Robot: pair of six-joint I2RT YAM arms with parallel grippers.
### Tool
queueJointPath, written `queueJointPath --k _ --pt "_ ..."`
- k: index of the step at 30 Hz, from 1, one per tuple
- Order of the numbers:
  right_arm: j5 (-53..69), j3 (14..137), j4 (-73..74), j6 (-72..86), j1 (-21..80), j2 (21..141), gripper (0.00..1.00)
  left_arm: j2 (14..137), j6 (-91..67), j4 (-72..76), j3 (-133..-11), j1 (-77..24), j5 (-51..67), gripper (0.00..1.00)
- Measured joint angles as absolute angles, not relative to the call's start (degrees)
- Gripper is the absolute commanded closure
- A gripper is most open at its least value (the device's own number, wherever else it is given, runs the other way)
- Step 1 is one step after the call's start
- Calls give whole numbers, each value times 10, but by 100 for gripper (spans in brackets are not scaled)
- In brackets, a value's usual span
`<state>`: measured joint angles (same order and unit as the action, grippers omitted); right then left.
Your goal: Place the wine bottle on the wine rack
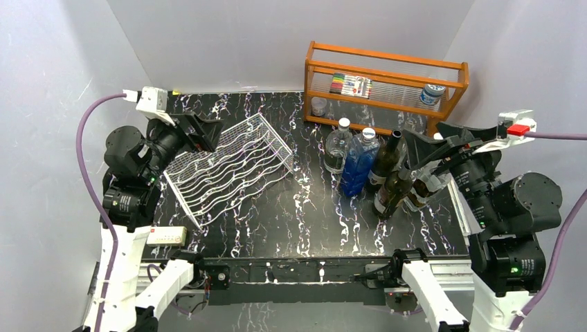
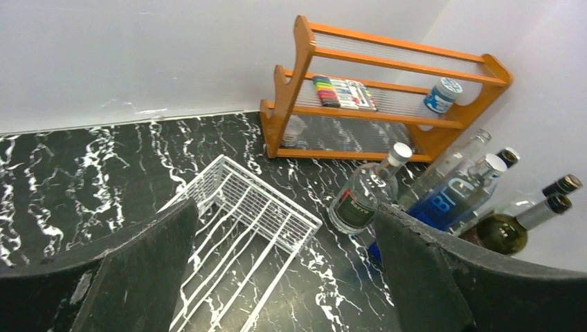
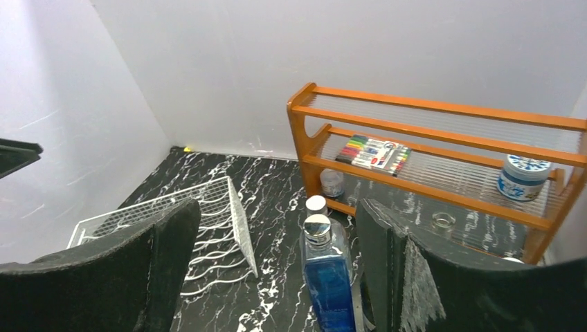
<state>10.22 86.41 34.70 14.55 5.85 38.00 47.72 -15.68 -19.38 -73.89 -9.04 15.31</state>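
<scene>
The white wire wine rack (image 1: 228,169) lies on the black marble table, left of centre; it also shows in the left wrist view (image 2: 242,207) and the right wrist view (image 3: 173,214). Dark wine bottles (image 1: 385,166) (image 1: 394,194) stand at the right, next to a blue bottle (image 1: 360,164) and a clear bottle (image 1: 337,146). My right gripper (image 1: 432,149) hangs open and empty over the bottles' right side; the blue bottle (image 3: 329,277) shows below its jaws. My left gripper (image 1: 201,131) is open and empty above the rack's far left end. Two wine bottles (image 2: 512,232) show past its right finger (image 2: 450,277).
An orange wooden shelf (image 1: 384,72) stands at the back right with a marker pack (image 1: 351,85), a white jar (image 1: 432,95) and a small glass jar (image 1: 318,105). A white flat device (image 1: 166,236) lies at the front left. Grey walls close in on three sides.
</scene>
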Motion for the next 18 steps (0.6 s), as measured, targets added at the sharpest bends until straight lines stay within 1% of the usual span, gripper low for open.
queueJointPath --k 3,8,18 --pt "130 844 327 151 56 377 6 475 -157 -180 -722 -90 180 2" --pt "178 818 302 162 55 378 8 475 -160 -163 -688 -90 229 2" --pt "274 792 253 193 53 379 9 470 -166 -130 -623 -94 344 2"
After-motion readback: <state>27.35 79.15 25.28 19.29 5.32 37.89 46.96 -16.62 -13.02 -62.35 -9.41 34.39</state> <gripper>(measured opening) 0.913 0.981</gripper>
